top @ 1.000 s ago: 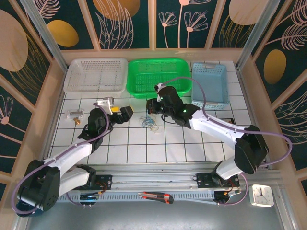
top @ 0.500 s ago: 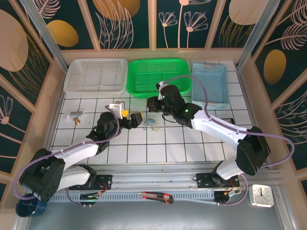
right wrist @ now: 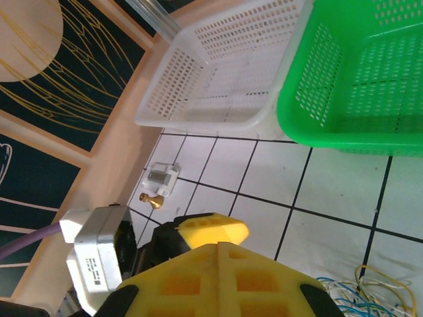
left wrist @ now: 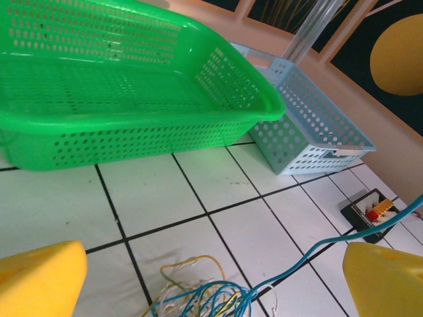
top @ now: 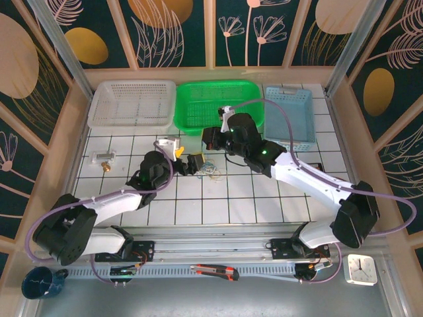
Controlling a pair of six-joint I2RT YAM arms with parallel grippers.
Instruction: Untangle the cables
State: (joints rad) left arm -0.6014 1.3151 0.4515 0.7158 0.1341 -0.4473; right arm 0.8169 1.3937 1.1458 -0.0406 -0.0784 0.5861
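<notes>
The cables (top: pixel 210 169) are seen as a small clump on the tiles just on the arms' side of the green basket (top: pixel 218 105). The left gripper (top: pixel 195 163), spread wide and empty, is set just left of the clump, nearer than the right gripper (top: pixel 210 140), which is shut. One blue strand (left wrist: pixel 317 247) is stretched away rightward. No writing can be read.

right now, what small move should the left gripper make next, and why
Probably lower the left gripper onto the clump and then close. Its jaws stand wide open, and the cables lie on the tiles well below and beyond them, not yet gripped.
</notes>
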